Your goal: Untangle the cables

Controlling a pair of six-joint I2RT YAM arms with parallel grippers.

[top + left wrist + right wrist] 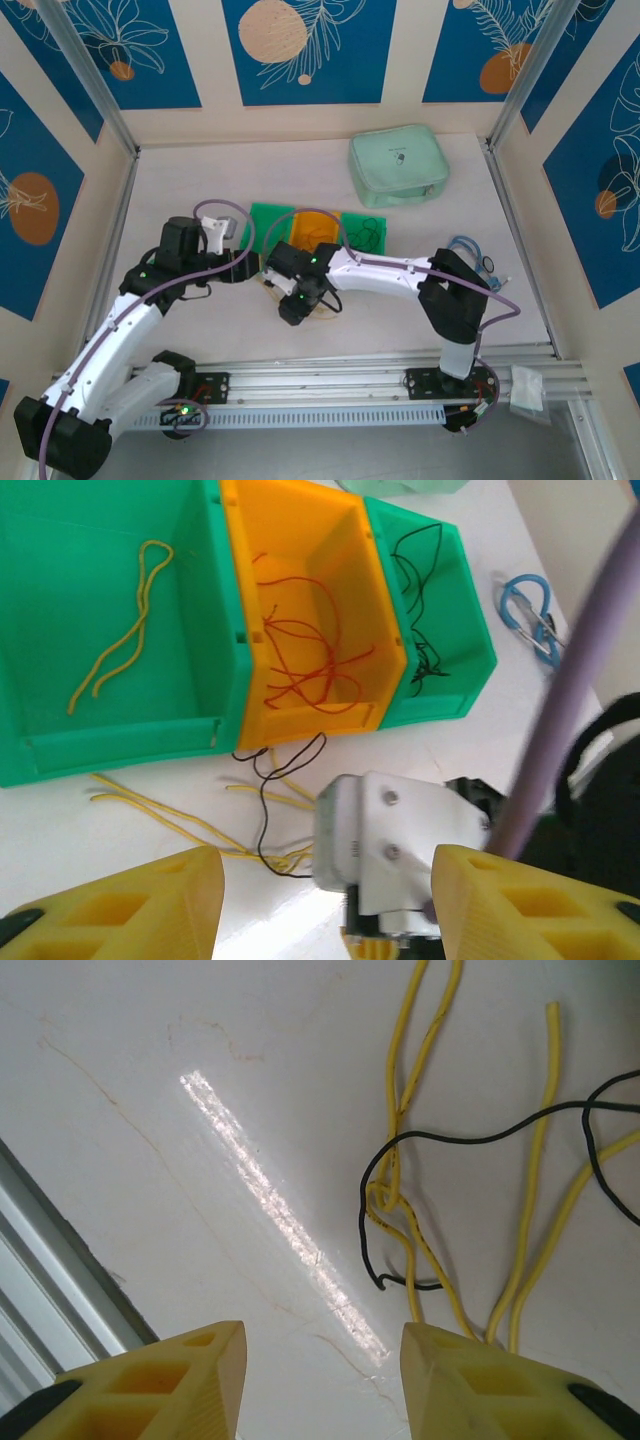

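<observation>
**Right wrist view: yellow and black cables [388, 1195] knotted on the table [130, 1090]**

We saw the right gripper [322, 1350] hovering, jaws spread and empty, with the knot just beyond one finger. The left gripper [325, 880] was likewise spread, pinching nothing, near the same cables in front of the bins [120, 745], which held sorted cables. We judged this knot the step in hand. Next, one gripper must pin a yellow cable while the other draws the black one free.
</observation>
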